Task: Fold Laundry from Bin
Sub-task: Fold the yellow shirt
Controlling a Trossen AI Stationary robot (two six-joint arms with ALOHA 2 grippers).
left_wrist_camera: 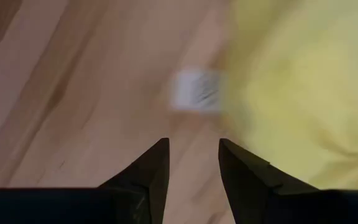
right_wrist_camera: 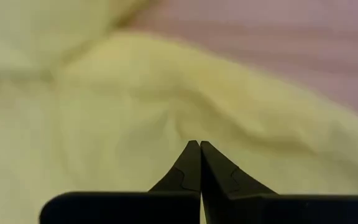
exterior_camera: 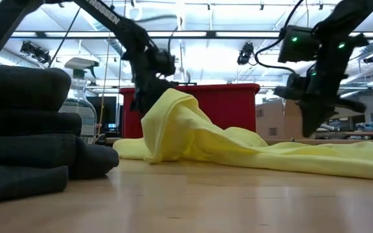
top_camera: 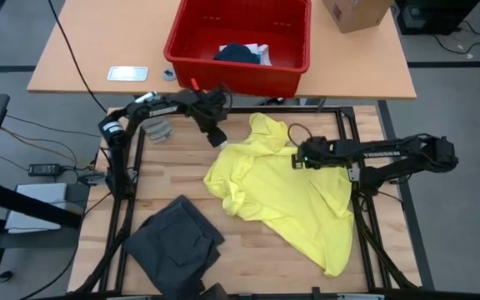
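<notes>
A bright yellow garment (top_camera: 282, 196) lies crumpled across the middle and right of the wooden table, one fold heaped up at its far left (exterior_camera: 173, 110). My left gripper (top_camera: 218, 138) hangs open over bare wood just beside that far left edge; a white label (left_wrist_camera: 194, 90) shows ahead of its fingers. My right gripper (top_camera: 295, 158) is shut, pointing down over the garment's far middle (right_wrist_camera: 104, 112), with no cloth between its tips. A folded dark grey garment (top_camera: 177, 242) lies near the front left. The red bin (top_camera: 240, 75) stands behind the table, dark and white cloth (top_camera: 238, 53) inside.
A spray bottle stands under my left arm at the far left. It stands behind the grey stack. A brown cardboard box (top_camera: 355, 12) sits beside the bin. Bare wood shows between the two garments at the front middle (top_camera: 257, 258).
</notes>
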